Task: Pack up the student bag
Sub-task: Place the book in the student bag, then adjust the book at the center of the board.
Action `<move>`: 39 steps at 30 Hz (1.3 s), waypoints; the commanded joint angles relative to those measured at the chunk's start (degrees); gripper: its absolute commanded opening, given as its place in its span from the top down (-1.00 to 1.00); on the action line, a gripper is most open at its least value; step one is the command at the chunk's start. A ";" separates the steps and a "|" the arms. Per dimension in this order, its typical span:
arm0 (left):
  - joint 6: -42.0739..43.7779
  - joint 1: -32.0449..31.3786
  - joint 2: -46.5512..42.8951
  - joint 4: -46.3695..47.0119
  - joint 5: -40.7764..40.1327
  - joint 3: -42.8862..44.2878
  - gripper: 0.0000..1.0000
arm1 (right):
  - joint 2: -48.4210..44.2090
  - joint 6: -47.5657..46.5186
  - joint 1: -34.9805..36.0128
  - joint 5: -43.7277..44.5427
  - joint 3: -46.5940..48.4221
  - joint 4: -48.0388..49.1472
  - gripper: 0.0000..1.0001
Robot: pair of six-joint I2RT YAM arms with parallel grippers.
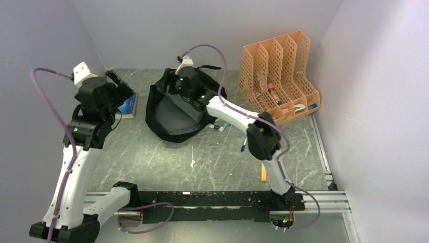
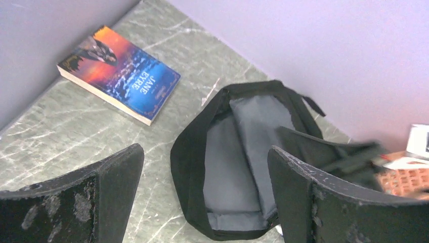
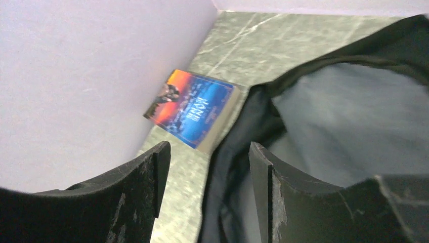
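The student bag (image 1: 172, 114) is lying open in the middle of the worktop (image 1: 202, 162), its grey lining showing. The right arm (image 1: 238, 116) is reaching over its upper rim. At the left, the left arm (image 1: 91, 101) is hanging beside a book (image 1: 129, 104). An orange mesh organiser (image 1: 278, 71) is standing at upper right.

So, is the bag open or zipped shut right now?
Open. The student bag gapes wide, its grey lining showing in both wrist views.

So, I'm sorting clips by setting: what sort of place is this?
Likely a robot lab test cell: plain walls box in a marbled table, two arms are bolted to a rail at its edge, and a bag, book and organiser lie as props.
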 commanded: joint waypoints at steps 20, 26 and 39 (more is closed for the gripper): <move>5.24 -5.28 -5.42 -5.08 -7.92 -0.87 -0.95 | 38.69 17.06 10.33 4.13 34.92 6.25 -0.15; 9.13 -5.30 -0.30 -3.83 -7.60 0.51 -0.95 | 28.08 8.39 10.15 0.72 20.58 8.86 -0.15; 12.64 1.56 31.83 4.01 -1.04 15.68 -0.96 | -4.03 -9.86 9.96 -18.42 -12.62 12.82 -0.15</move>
